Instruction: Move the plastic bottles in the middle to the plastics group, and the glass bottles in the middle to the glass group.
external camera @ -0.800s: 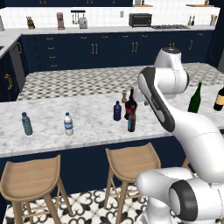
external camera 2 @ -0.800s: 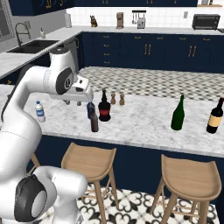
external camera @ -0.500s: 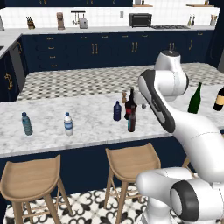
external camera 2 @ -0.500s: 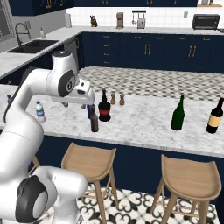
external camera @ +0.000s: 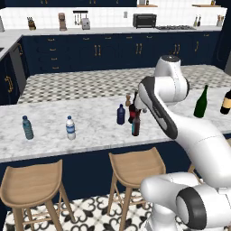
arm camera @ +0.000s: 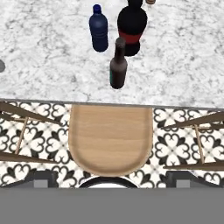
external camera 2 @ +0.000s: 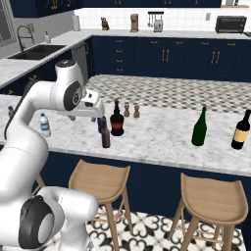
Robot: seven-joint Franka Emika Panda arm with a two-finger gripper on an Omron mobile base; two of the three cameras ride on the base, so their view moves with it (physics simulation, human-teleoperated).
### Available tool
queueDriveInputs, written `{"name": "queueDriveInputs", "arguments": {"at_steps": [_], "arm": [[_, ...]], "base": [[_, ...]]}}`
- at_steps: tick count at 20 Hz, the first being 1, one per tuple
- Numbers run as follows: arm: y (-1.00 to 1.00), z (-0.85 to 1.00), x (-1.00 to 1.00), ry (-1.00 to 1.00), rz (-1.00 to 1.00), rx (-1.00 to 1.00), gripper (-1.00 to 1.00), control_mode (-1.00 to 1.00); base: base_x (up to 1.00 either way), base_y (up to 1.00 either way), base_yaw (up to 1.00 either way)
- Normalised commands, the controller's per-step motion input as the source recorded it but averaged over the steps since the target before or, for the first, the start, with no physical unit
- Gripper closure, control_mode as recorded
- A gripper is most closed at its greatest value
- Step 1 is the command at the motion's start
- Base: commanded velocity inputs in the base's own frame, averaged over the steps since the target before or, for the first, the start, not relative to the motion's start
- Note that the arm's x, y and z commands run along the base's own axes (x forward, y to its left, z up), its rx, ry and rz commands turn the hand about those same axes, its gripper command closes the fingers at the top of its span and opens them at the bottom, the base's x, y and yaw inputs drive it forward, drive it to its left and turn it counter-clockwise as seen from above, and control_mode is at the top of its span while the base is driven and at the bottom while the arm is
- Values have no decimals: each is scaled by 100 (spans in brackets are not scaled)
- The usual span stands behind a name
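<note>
We see the gripper (external camera 2: 100,116) hanging above the middle cluster on the marble counter (external camera: 90,131), its jaws spread wide with nothing between them. Beneath it in the hand view stand the navy bottle (arm camera: 99,30), the squat red-labelled bottle (arm camera: 131,27) just beside it, and the slim dark bottle (arm camera: 118,65) nearer the counter's edge, all upright. A wooden stool (arm camera: 110,138) sits below that edge. In the left base view we find the teal-tinted water bottle (external camera: 28,128) and the white-labelled water bottle (external camera: 70,128) well apart from the cluster toward one end of the counter; toward the other end stand the green wine bottle (external camera: 201,102) and the dark wine bottle (external camera: 226,102). We cannot tell the tiny brown bottle from the two small shakers (external camera 2: 131,111) behind the cluster
</note>
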Motion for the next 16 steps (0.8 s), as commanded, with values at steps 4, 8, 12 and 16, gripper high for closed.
{"name": "queueDriveInputs", "arguments": {"at_steps": [4,8,12,16], "arm": [[9,-8,26,-4,-1,-3,-100,-100],[-23,-19,44,1,0,0,-100,-100],[-21,-10,55,2,0,0,-100,-100],[-2,-15,36,11,0,0,-100,-100]], "base": [[0,0,0],[0,0,0],[0,0,0],[0,0,0]]}}
